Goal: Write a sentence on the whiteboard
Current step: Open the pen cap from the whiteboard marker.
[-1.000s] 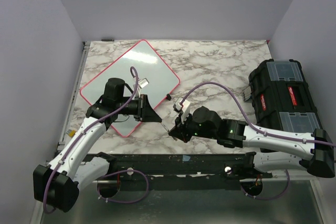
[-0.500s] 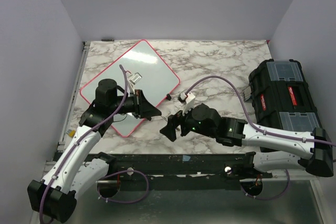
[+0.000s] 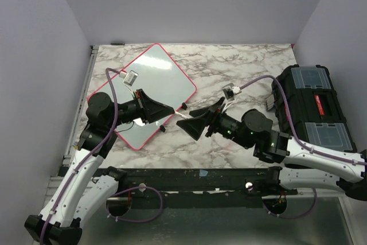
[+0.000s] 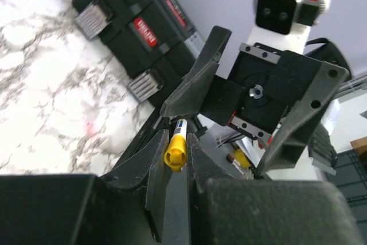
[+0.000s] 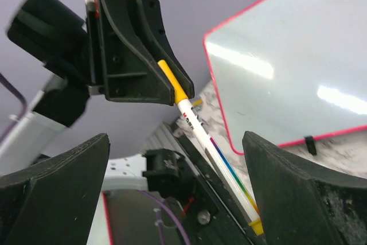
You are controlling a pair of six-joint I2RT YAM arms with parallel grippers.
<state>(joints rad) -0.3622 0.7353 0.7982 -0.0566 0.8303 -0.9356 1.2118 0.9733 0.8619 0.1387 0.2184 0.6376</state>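
While left claw [image 3: 167, 109] clamps marker [image 5: 198, 130] above rim of whiteboard [image 3: 160, 76], right claw [image 3: 194, 120] gaping wide, just beside

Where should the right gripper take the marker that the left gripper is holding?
Take the marker on its bare white barrel, near the rainbow stripe. Its yellow end is clamped in the left gripper, and the free barrel slants out in front of the open right gripper, so advancing straight ahead should work.
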